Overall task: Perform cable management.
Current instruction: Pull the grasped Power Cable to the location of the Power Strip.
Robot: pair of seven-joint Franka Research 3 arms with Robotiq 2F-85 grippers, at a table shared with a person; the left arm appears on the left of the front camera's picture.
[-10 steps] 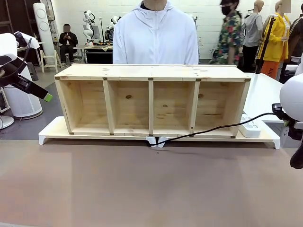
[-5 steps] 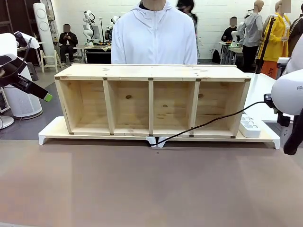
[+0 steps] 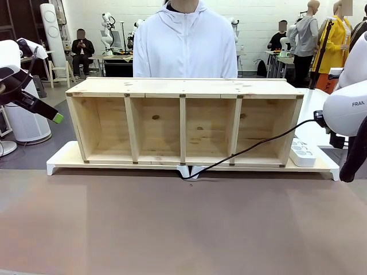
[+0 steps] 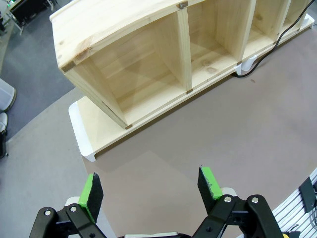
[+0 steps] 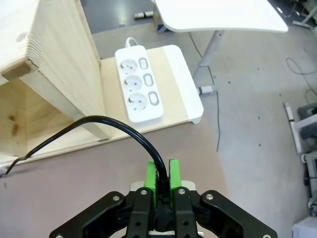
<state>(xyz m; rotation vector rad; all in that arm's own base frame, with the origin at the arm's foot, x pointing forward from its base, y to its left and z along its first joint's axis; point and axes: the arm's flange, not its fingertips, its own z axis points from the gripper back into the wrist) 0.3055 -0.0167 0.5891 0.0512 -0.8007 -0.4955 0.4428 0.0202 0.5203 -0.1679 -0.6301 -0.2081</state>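
The black cable [image 3: 252, 149] rises from under the middle of the wooden shelf [image 3: 183, 123] and runs up and right to my right arm [image 3: 347, 109]. In the right wrist view the cable [image 5: 106, 120] arcs over the shelf's corner and drops between the green pads, where my right gripper [image 5: 161, 181] is shut on it. Its plug end is hidden between the fingers. My left gripper [image 4: 150, 187] is open over bare brown table, well short of the shelf [image 4: 148, 54]. In the front view the left gripper [image 3: 54, 116] hangs at the far left, off the table.
A white power strip [image 5: 138, 91] lies on the white base board [image 3: 63, 157] right of the shelf, also seen as the strip [image 3: 302, 153]. A person in a white hoodie [image 3: 186, 43] stands behind the shelf. Open brown tabletop [image 3: 183, 229] lies in front.
My right arm has moved inward, carrying the cable's right end with it. The left arm has not moved.
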